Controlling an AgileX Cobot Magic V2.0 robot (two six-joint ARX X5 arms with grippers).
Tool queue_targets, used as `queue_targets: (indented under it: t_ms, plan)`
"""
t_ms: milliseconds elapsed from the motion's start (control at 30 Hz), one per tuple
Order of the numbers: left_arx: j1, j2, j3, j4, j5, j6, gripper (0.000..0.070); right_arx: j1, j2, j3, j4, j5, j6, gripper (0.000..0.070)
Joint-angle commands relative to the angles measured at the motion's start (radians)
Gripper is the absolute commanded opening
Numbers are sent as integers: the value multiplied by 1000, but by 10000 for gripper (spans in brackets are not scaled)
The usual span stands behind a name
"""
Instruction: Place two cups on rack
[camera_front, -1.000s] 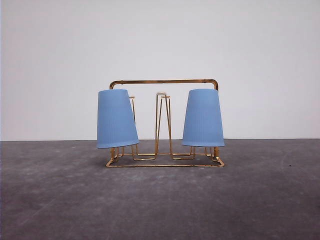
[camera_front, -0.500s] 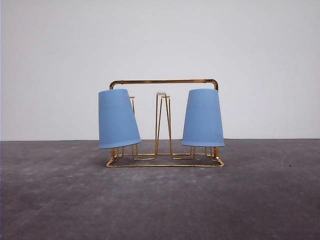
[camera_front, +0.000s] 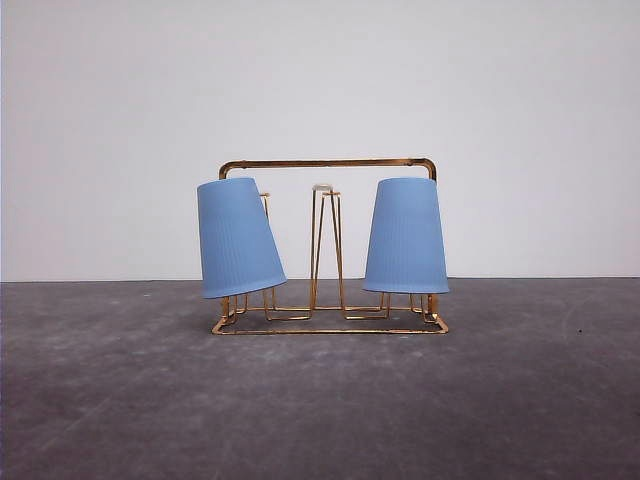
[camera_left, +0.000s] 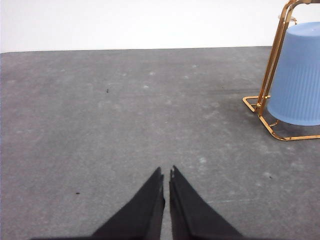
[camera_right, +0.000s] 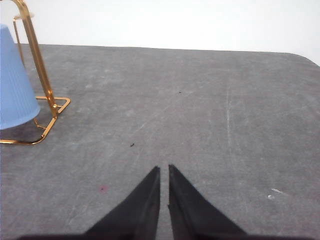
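Both cups, left cup (camera_front: 238, 238) tilted and right cup (camera_front: 406, 236) upright, hang upside down on the rack (camera_front: 328, 164), while the left gripper (camera_left: 166, 175) and right gripper (camera_right: 164, 171) sit clenched, empty, apart from it.

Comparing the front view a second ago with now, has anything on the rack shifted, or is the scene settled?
The left cup has tilted further: its open lower rim swung toward the rack's middle, while its closed top barely moved. Nothing was grasped or released. The right cup and the gold wire rack stayed as they were. The left gripper and right gripper sit shut above bare table, away from the rack.
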Motion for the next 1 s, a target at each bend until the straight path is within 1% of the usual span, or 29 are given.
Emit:
queue_targets:
  t_ms: [0, 967]
  plan:
    - [0, -1, -14, -5, -2, 14, 0, 2, 0, -3, 11, 4, 4, 29]
    - [0, -1, -14, -5, -2, 14, 0, 2, 0, -3, 11, 4, 4, 29]
